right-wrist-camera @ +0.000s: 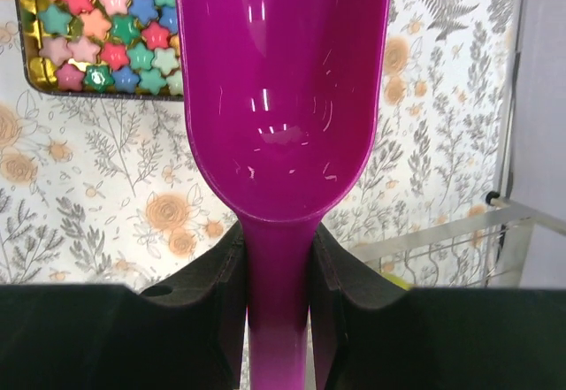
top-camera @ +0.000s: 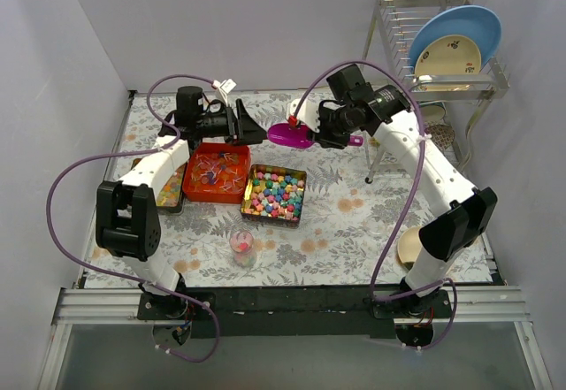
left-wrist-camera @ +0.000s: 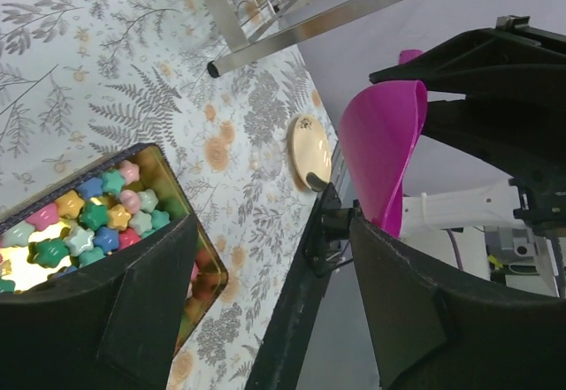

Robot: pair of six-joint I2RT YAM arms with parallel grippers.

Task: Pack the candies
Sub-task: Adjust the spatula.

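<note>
Star-shaped pastel candies (top-camera: 276, 193) fill a gold tin (top-camera: 256, 171) mid-table; they also show as candies (left-wrist-camera: 88, 222) and candies (right-wrist-camera: 106, 27) in the wrist views. Clear-wrapped pieces lie in a red tray (top-camera: 217, 173). My right gripper (top-camera: 329, 133) is shut on the handle of a purple scoop (top-camera: 290, 133), held in the air behind the tin. In the right wrist view the scoop (right-wrist-camera: 283, 98) is empty, its handle between the gripper (right-wrist-camera: 279, 266) fingers. My left gripper (top-camera: 255, 130) stands open just left of the scoop's tip. The left gripper (left-wrist-camera: 265, 319) holds nothing, with the scoop (left-wrist-camera: 380, 151) beyond its right finger.
A small clear cup (top-camera: 242, 247) with pink pieces stands in front of the tin. Another tin (top-camera: 168, 194) lies under the left arm. A dish rack (top-camera: 442, 72) with plates occupies the back right. A cream bowl (top-camera: 411, 247) sits near the right arm's base.
</note>
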